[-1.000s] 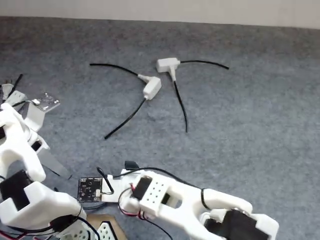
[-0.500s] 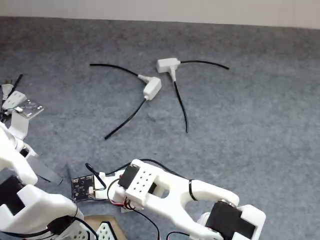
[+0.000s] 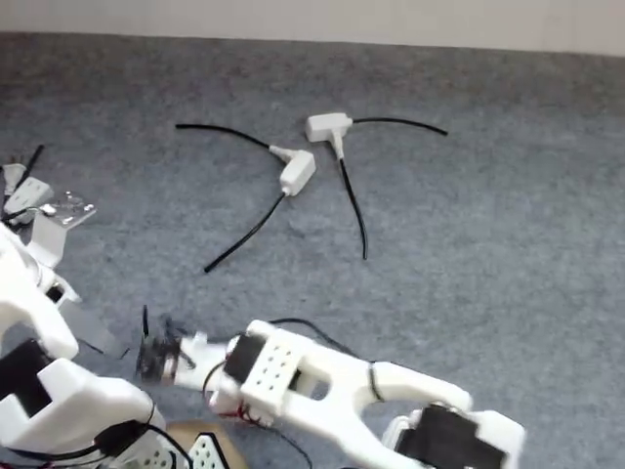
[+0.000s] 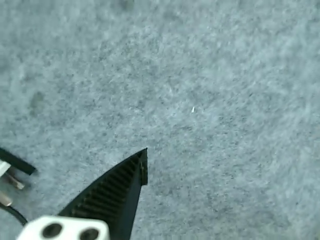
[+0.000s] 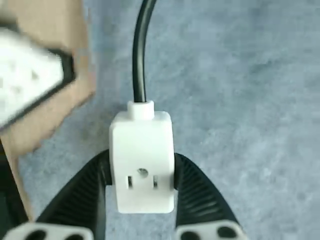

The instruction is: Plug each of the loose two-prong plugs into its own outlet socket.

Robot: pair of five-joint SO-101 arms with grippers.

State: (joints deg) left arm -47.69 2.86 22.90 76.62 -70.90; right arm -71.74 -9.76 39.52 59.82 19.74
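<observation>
My right gripper [image 5: 142, 200] is shut on a white outlet socket [image 5: 142, 160], its two slots facing the camera and its black cord [image 5: 141, 55] running away over the carpet. In the high view this gripper [image 3: 161, 354] sits low at the front left, blurred. A black finger [image 4: 122, 187] of my left gripper hovers over bare carpet with nothing against it, and two metal prongs [image 4: 9, 184] peek in at the picture's edge. Farther back lie two white plug-and-socket pieces [image 3: 297, 171] [image 3: 327, 127], each with black cords, and each looks joined.
Brown cardboard [image 5: 42, 85] and a white part lie close beside the held socket. The left arm [image 3: 34, 283] stands along the left edge, with a small white piece and a black cord [image 3: 27, 161] behind it. Grey carpet stretches open to the right.
My right arm has moved a little, and its gripper has closed on the socket. The left arm's upper part shifted slightly. The two pieces at the back stayed put.
</observation>
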